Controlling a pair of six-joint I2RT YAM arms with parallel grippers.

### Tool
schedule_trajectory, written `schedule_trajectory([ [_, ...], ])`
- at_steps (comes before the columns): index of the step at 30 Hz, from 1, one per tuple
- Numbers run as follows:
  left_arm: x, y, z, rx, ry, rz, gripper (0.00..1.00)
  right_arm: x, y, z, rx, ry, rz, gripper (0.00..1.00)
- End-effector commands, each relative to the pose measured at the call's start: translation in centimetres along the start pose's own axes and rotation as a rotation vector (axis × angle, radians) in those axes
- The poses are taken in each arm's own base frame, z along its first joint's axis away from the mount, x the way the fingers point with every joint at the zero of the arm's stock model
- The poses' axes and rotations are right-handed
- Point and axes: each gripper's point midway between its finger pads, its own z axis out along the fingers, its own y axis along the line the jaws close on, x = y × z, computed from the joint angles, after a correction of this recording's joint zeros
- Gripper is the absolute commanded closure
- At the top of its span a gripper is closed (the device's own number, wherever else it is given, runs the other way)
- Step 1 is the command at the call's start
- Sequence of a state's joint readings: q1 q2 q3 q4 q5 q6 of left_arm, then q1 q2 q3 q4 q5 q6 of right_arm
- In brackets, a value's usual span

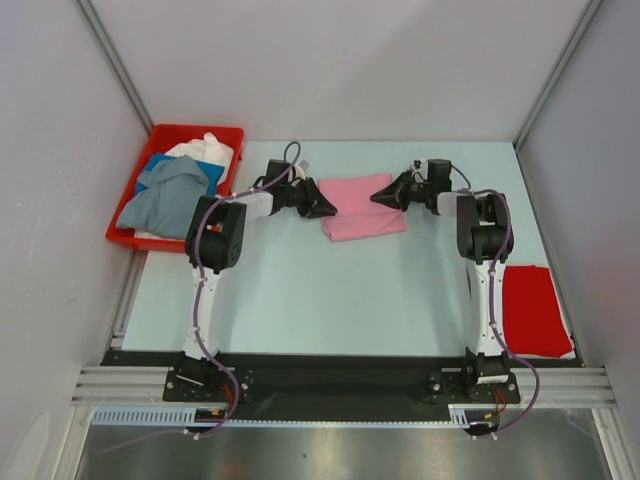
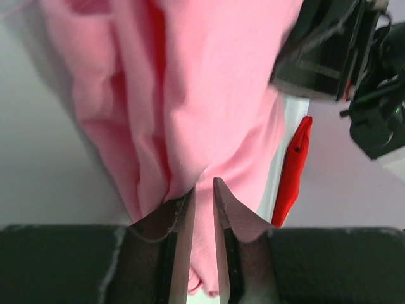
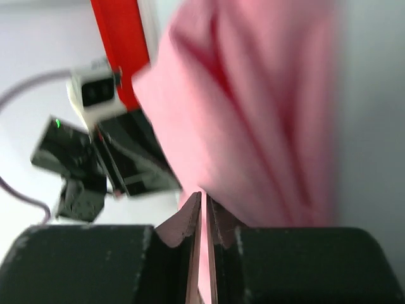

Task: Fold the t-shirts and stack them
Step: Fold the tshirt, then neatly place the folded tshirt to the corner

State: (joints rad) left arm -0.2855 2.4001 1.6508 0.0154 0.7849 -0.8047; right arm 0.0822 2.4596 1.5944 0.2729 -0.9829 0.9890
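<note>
Pinching a fold of the pink t-shirt [image 2: 209,95], the left gripper [image 2: 204,187] has its two fingers drawn close, with only a thin strip of pink cloth between them, at the lower middle of the left wrist view. The right gripper [image 3: 203,199] is closed in the same way. Its fingers nearly touch, with a sliver of the same pink cloth caught between them, at the lower middle of the right wrist view. In both wrist views the cloth runs up from the fingertips in soft lengthwise creases and fills much of the upper frame.

In the view from above, the two grippers face each other across the shirt, the left at its left edge and the right at its right edge, just above the centre of the frame. The shirt sits as a roughly rectangular, partly folded bundle on the pale table [image 1: 330,290]; whether its gripped edges are raised off the surface cannot be told. A red t-shirt [image 1: 535,308] lies flat at the right edge of the frame, beside the right arm and well apart from the pink one. At the upper left stands a red bin [image 1: 195,129], which holds a grey-blue t-shirt [image 1: 165,203], a blue t-shirt [image 1: 158,166] and a white t-shirt [image 1: 207,148].
</note>
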Motion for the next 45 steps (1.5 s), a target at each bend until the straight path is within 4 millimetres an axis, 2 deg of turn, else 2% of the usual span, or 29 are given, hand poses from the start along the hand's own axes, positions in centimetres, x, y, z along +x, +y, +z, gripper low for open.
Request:
schedule_trajectory([
  [1, -2.2, 3.6, -0.3, -0.11, -0.07, 0.005, 0.76, -6.1, -1.4, -1.8, 0.063, -0.138, -0.014, 0.86],
  [3, -2.2, 3.7, -0.1, -0.106, -0.065, -0.002, 0.76, -8.5, -0.9, -1.4, 0.078, -0.165, -0.053, 0.82],
  [5, -2.4, 3.5, 0.0, -0.102, -0.062, -0.001, 0.76, -9.1, -2.0, -1.0, 0.126, -0.159, -0.001, 0.78],
  [6, -2.5, 3.5, 0.0, -0.106, -0.061, -0.003, 0.76, -10.2, -1.6, -0.7, 0.118, -0.17, -0.011, 0.78],
  [8, -2.7, 3.4, -0.2, -0.116, -0.058, 0.009, 0.76, -10.9, -1.5, -0.6, 0.132, -0.183, 0.003, 0.77],
  [11, -3.0, 2.2, -0.8, -0.117, -0.059, 0.035, 0.75, -12.1, -0.7, -2.4, 0.145, -0.225, -0.006, 0.75],
  [12, -3.2, 1.7, -1.1, -0.125, -0.064, 0.072, 0.71, -12.1, 0.3, -2.9, 0.145, -0.229, -0.024, 0.73],
  [13, -3.1, 1.1, -1.8, -0.149, -0.063, 0.085, 0.68, -11.3, -0.1, -3.2, 0.163, -0.213, -0.019, 0.72],
  [14, -3.7, -0.9, -3.0, -0.154, -0.093, 0.134, 0.64, -10.9, 0.4, -3.6, 0.164, -0.208, -0.026, 0.71],
  [16, -4.0, -2.0, -4.5, -0.218, -0.127, 0.215, 0.54, -9.4, 1.3, -5.1, 0.189, -0.198, -0.023, 0.66],
  [17, -4.6, -4.3, -6.0, -0.229, -0.166, 0.275, 0.48, -9.0, 1.2, -5.6, 0.208, -0.196, -0.039, 0.61],
  [19, -4.3, -5.6, -6.6, -0.309, -0.176, 0.391, 0.38, -7.7, 2.7, -7.3, 0.241, -0.188, -0.05, 0.57],
  [20, -4.3, -6.5, -6.8, -0.33, -0.184, 0.44, 0.35, -7.2, 2.3, -8.0, 0.284, -0.19, -0.077, 0.54],
  [21, -3.9, -8.0, -6.5, -0.382, -0.196, 0.551, 0.32, -6.1, 1.9, -8.9, 0.338, -0.169, -0.045, 0.52],
  [22, -3.5, -8.6, -6.2, -0.415, -0.2, 0.609, 0.3, -5.9, 3.3, -10.2, 0.358, -0.185, -0.073, 0.49],
  [24, -1.9, -10.3, -4.8, -0.49, -0.207, 0.792, 0.27, -4.4, 2.3, -11.9, 0.463, -0.169, -0.074, 0.46],
  [26, -0.5, -11.0, -3.6, -0.527, -0.206, 0.882, 0.25, -3.2, 2.5, -13.8, 0.535, -0.177, -0.074, 0.44],
  [28, 1.4, -12.0, -1.7, -0.576, -0.22, 1.009, 0.25, -1.4, 2.5, -15.2, 0.571, -0.165, -0.034, 0.43],
  [29, 3.7, -13.2, 0.0, -0.578, -0.197, 1.137, 0.25, -0.6, 2.7, -16.6, 0.594, -0.186, -0.027, 0.42],
  [31, 4.4, -13.9, 1.7, -0.638, -0.239, 1.25, 0.25, 0.1, 2.7, -18.3, 0.628, -0.216, -0.02, 0.39],
  [32, 6.2, -14.9, 3.1, -0.631, -0.222, 1.333, 0.25, 0.2, 4.1, -19.7, 0.619, -0.254, -0.042, 0.39],
  [33, 6.3, -16.4, 3.8, -0.622, -0.245, 1.37, 0.25, 0.7, 3.6, -20.3, 0.633, -0.255, -0.039, 0.38],
  [34, 7.1, -14.9, 5.5, -0.649, -0.204, 1.402, 0.26, 0.9, 3.9, -20.9, 0.64, -0.264, -0.051, 0.36],
  [36, 8.7, -15.6, 7.3, -0.652, -0.175, 1.491, 0.27, 1.5, 4.4, -22.4, 0.636, -0.281, -0.055, 0.34],
  [38, 10.3, -14.2, 9.0, -0.682, -0.13, 1.562, 0.27, 1.8, 4.8, -23.1, 0.611, -0.295, -0.051, 0.34],
  [39, 10.6, -13.9, 9.4, -0.688, -0.122, 1.579, 0.27, 1.9, 5.7, -24.0, 0.594, -0.324, -0.06, 0.33],
  [40, 10.9, -13.5, 9.8, -0.701, -0.113, 1.595, 0.27, 2.5, 5.3, -24.1, 0.586, -0.319, -0.041, 0.32],
  [41, 11.3, -12.1, 10.4, -0.734, -0.08, 1.627, 0.27, 2.5, 5.6, -24.3, 0.575, -0.334, -0.05, 0.32],
  [45, 10.6, -10.0, 11.0, -0.809, -0.048, 1.682, 0.29, 3.5, 6.3, -25.1, 0.537, -0.354, -0.047, 0.3],
])
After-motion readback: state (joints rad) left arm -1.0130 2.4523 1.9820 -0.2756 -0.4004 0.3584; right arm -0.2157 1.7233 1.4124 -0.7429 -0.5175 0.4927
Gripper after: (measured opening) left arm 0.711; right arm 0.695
